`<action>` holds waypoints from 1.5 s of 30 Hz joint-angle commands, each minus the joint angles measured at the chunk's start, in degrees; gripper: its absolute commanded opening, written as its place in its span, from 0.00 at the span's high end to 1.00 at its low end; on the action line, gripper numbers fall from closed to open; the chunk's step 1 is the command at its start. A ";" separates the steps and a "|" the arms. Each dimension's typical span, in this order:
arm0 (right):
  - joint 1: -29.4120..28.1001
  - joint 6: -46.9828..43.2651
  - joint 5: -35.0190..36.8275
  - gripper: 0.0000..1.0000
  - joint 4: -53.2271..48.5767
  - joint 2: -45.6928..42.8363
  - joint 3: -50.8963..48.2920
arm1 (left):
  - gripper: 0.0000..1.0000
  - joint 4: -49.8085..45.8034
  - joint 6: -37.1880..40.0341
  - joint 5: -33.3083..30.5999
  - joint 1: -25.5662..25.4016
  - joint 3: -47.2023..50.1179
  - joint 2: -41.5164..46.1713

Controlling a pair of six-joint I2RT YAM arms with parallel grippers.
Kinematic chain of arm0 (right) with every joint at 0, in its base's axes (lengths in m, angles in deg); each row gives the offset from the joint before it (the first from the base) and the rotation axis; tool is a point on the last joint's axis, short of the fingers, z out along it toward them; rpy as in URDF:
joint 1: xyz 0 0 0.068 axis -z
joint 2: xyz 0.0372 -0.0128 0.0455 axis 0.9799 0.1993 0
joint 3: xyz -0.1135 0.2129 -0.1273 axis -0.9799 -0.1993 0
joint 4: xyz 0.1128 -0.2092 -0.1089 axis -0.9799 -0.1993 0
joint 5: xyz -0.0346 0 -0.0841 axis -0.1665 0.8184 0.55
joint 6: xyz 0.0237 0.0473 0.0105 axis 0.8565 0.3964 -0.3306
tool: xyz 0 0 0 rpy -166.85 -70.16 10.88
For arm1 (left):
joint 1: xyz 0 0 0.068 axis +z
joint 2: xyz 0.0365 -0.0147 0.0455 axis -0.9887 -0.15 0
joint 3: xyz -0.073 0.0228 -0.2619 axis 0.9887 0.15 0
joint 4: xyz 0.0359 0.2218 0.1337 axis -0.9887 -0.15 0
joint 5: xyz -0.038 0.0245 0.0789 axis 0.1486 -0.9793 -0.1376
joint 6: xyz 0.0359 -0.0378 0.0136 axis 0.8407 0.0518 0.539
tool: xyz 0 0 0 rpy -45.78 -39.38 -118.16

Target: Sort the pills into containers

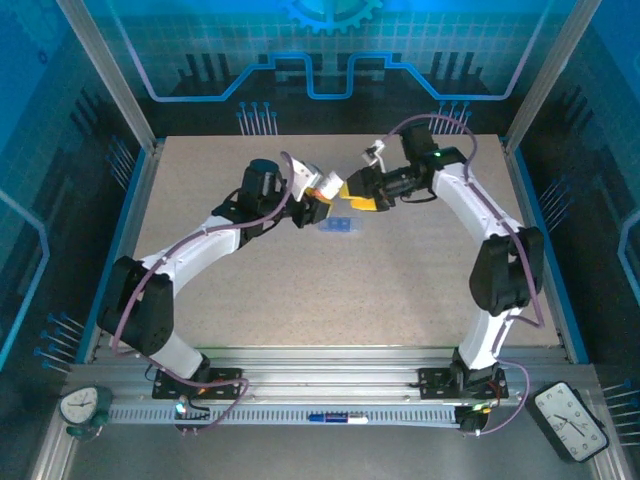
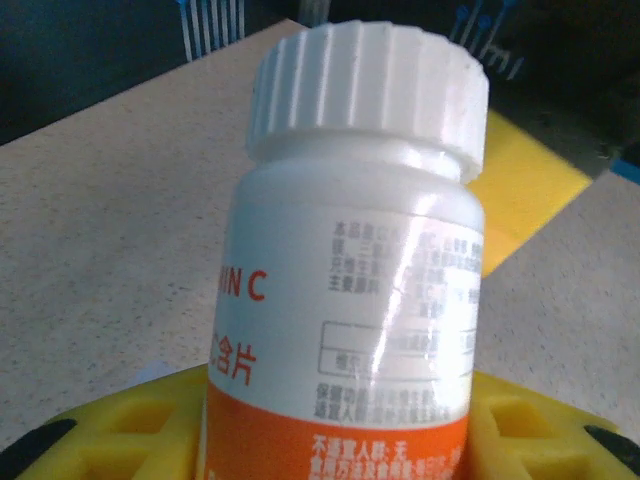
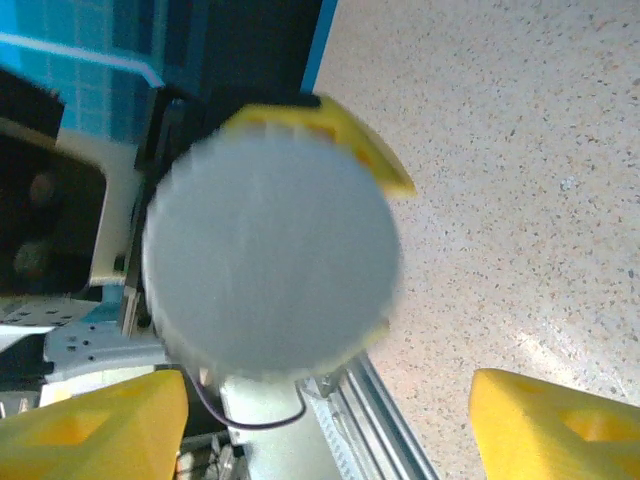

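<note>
Pill box [image 1: 338,228]: small, flat, translucent blue. It lies on the speckled table [image 1: 400,300] near the middle, just on the near side of the two grippers, and neither touches it. Its compartments show in the overhead view as darker blue squares, but their contents cannot be read.

Bottle [image 2: 350,280]: white body with an orange band low down, orange lettering and a printed label. A ribbed white cap [image 2: 370,90] sits on the neck. The bottle is held off the table, near the pill box on its far side, with the cap end pointing toward the right arm.

Left gripper [image 1: 316,203]: clamped on the bottle's lower body. In the left wrist view its yellow fingers [image 2: 110,440] show on either side of the orange band.

Right gripper [image 1: 362,196]: jaws spread wide, facing the cap end of the bottle. In the right wrist view its yellow fingers [image 3: 90,430] stand well apart at the lower corners. The round top of the cap sits face-on and blurred above the gap between them. Neither finger appears to touch the cap, though the blur leaves this uncertain.

Round clock [image 1: 82,405]: at the near left corner, in front of the arm bases.

Dark-framed clock [image 1: 572,420]: at the near right corner, lying tilted.
</note>
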 commanded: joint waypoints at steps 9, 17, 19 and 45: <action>3.05 25.58 16.14 0.23 20.11 -9.26 -7.50 | 1.00 2.50 -4.60 2.42 0.81 -3.38 1.34; 0.16 30.29 20.59 0.23 23.02 -6.69 -2.87 | 1.00 0.05 -5.00 3.35 0.78 -5.66 -0.69; -0.64 30.09 20.85 0.23 22.35 -5.57 -1.37 | 1.00 0.47 -5.17 3.39 0.73 -5.60 -0.68; -5.27 27.76 23.51 0.24 18.11 -0.57 7.51 | 1.00 -1.57 -2.45 3.56 0.56 -5.71 -0.68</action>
